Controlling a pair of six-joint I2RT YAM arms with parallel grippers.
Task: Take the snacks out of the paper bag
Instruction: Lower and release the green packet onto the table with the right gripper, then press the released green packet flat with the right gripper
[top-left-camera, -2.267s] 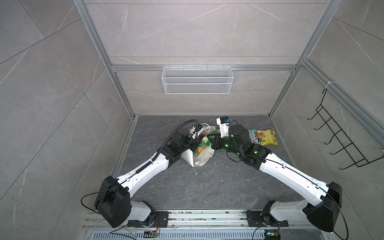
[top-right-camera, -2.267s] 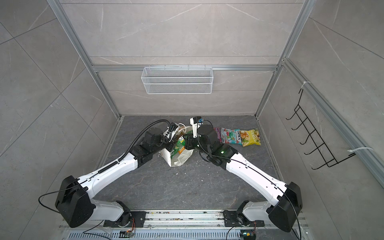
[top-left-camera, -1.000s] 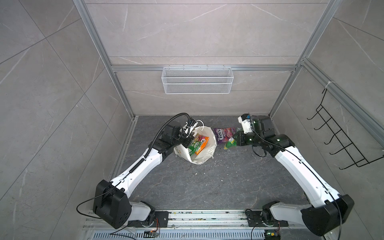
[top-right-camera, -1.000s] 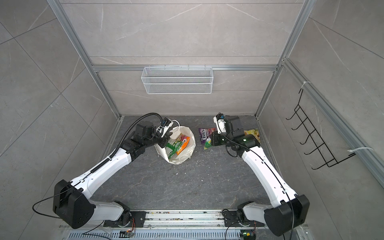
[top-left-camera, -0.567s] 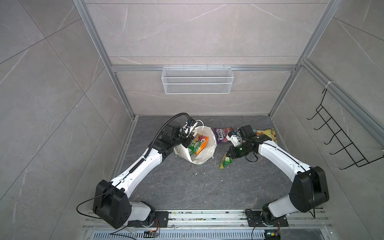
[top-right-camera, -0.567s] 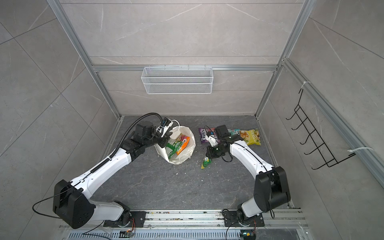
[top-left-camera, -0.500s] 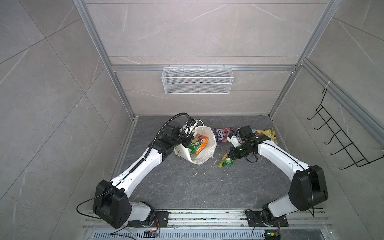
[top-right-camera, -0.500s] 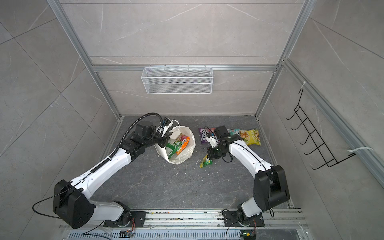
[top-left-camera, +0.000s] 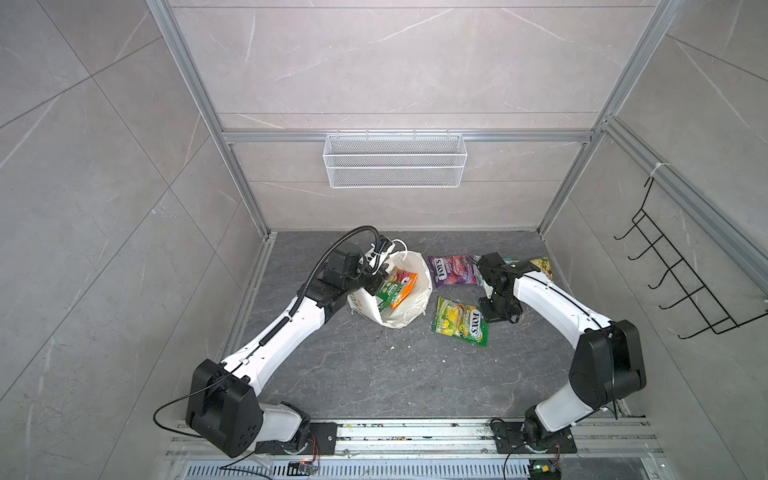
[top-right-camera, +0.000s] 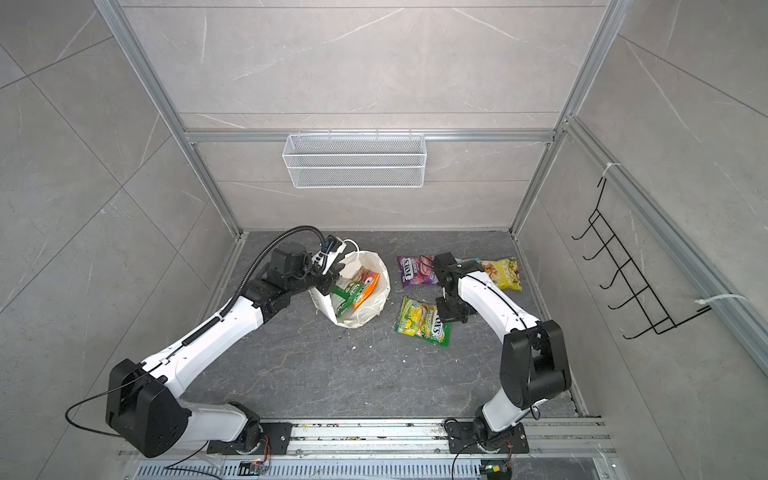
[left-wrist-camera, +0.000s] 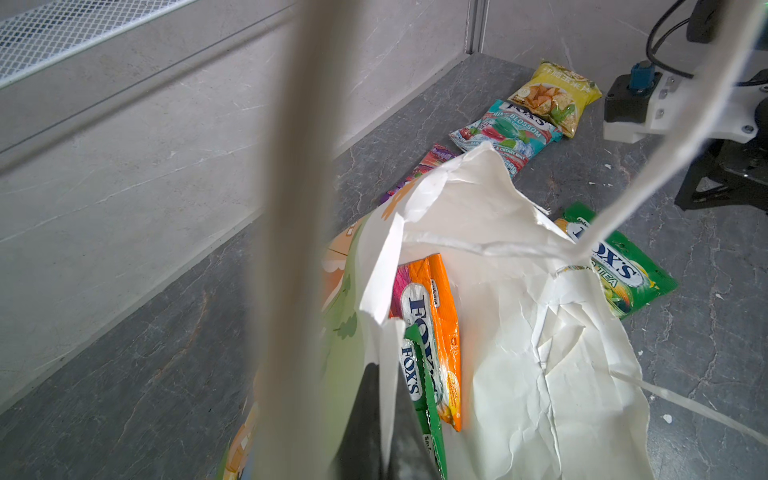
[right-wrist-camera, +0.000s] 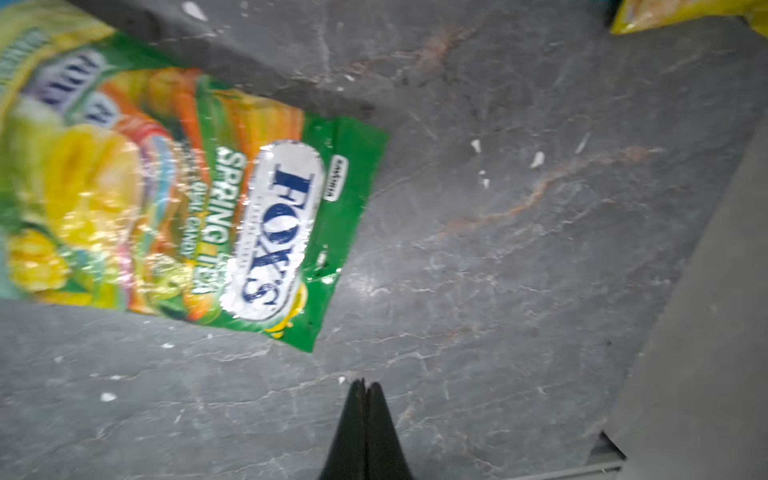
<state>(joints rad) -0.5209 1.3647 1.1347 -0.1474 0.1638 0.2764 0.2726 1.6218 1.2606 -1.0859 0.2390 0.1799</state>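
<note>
The white paper bag (top-left-camera: 409, 307) stands upright with its mouth open. My left gripper (top-left-camera: 372, 286) is shut on the bag's rim; in the left wrist view the jaws (left-wrist-camera: 384, 370) pinch the white paper edge. An orange packet (left-wrist-camera: 440, 324) and a green packet (left-wrist-camera: 419, 386) sit inside. Out on the floor lie the other snacks: a yellow-green packet (top-left-camera: 459, 322), a purple packet (top-left-camera: 453, 270), a teal packet (left-wrist-camera: 505, 133) and a yellow chip bag (top-right-camera: 503, 272). My right gripper (right-wrist-camera: 365, 384) is shut and holds nothing, just off the yellow-green packet's (right-wrist-camera: 166, 199) corner.
A white wire-mesh basket (top-left-camera: 395, 166) hangs on the back wall. A black hook rack (top-left-camera: 681, 282) is fixed to the right wall. The bag's cord handle (left-wrist-camera: 291, 208) crosses close in front of the left wrist camera. White crumbs dot the grey floor.
The yellow-green packet, hanging from my right gripper a second ago, came down beside the bag and now lies flat, free of the gripper. My left gripper kept its hold.
</note>
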